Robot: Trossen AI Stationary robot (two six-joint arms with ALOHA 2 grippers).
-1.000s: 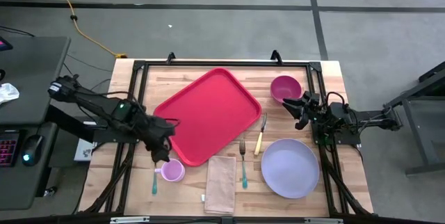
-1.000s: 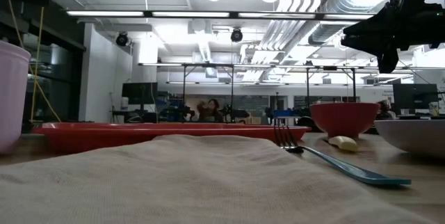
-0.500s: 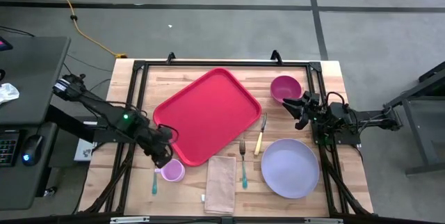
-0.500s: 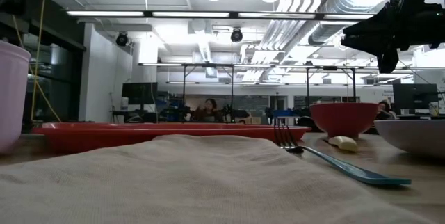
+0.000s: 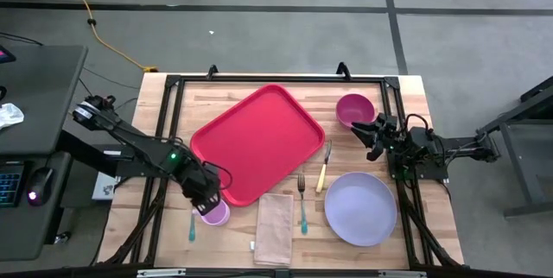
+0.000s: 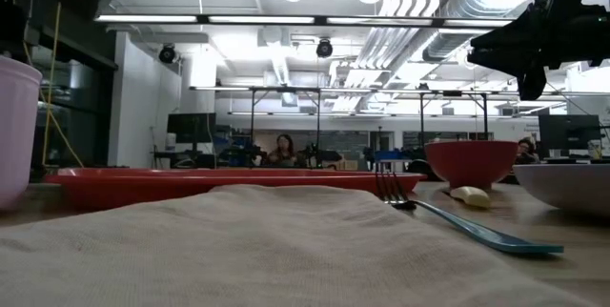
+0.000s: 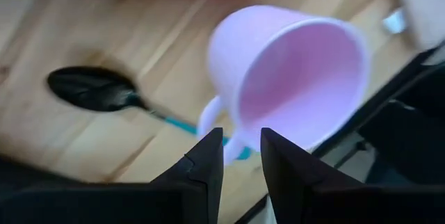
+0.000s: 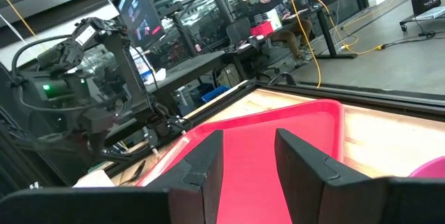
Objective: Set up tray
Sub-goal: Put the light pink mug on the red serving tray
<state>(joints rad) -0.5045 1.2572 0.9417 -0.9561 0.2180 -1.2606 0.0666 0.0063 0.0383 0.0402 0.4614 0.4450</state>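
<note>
The red tray [image 5: 257, 140] lies slantwise on the table's far middle; in the low view the tray [image 6: 191, 183] shows edge-on. A lavender cup [image 5: 217, 216] stands upright by the tray's near left corner. My left gripper [image 5: 206, 200] hangs just above it, pointing steeply down and open. In the left wrist view its fingertips [image 7: 240, 137] stand on either side of the cup's handle [image 7: 215, 116], with the cup [image 7: 299, 71] beyond them. My right gripper [image 5: 367, 135] waits open and level at the right, facing the tray [image 8: 278, 147].
A teal spoon [image 5: 192, 224] lies left of the cup. A beige napkin [image 5: 275, 226], a teal fork [image 5: 301, 202] and a yellow-handled knife [image 5: 323, 170] lie near the middle. A lavender plate [image 5: 360, 207] and a magenta bowl [image 5: 355, 108] sit at the right.
My left gripper has come down and toward the table's near edge, to just above the cup, and has tipped to point more steeply down. Its fingers keep the same gap. Nothing on the table has moved.
</note>
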